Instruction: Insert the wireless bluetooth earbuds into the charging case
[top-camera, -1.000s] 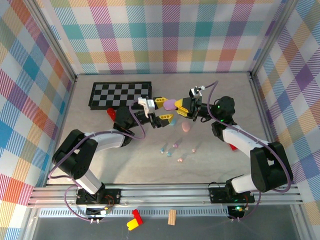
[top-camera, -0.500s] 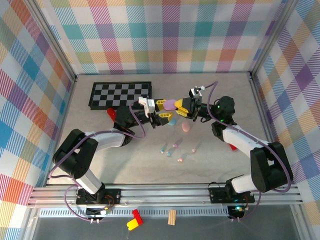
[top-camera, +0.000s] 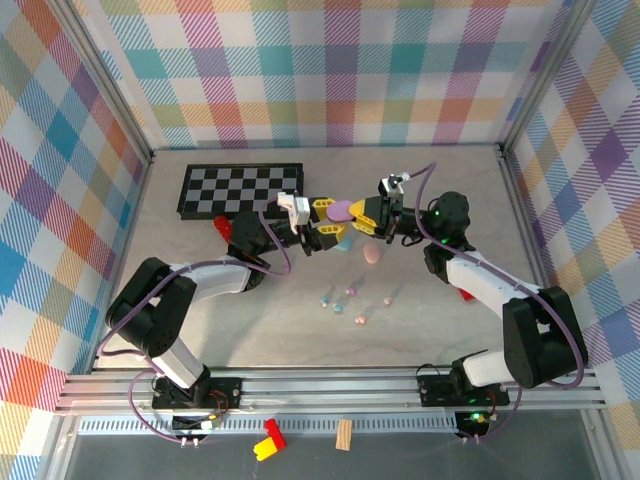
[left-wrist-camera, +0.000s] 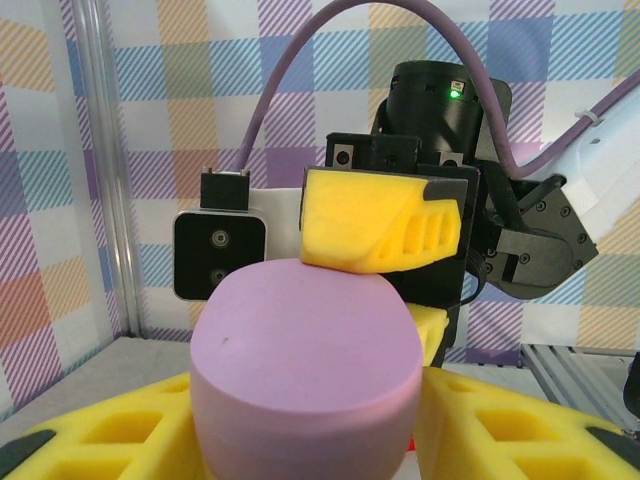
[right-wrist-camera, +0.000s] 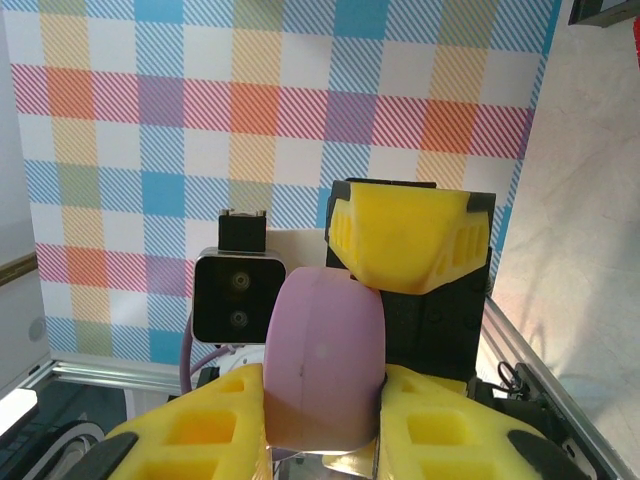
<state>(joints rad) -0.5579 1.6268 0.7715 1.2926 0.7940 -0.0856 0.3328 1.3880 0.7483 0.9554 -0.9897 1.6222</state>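
While the earbuds (top-camera: 350, 292) lie scattered on the surface (top-camera: 460, 185), the left gripper (top-camera: 326, 221) and the right gripper (top-camera: 364, 217) both pinch the purple charging case (top-camera: 341, 210) aloft nearby; next its lid probably needs opening.

Earbuds (top-camera: 362, 320) before cases (top-camera: 373, 255); seemingly apart

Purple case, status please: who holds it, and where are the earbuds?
Left end effector and right end effector shut on purple case. Earbuds loose on table. Nothing in the way.
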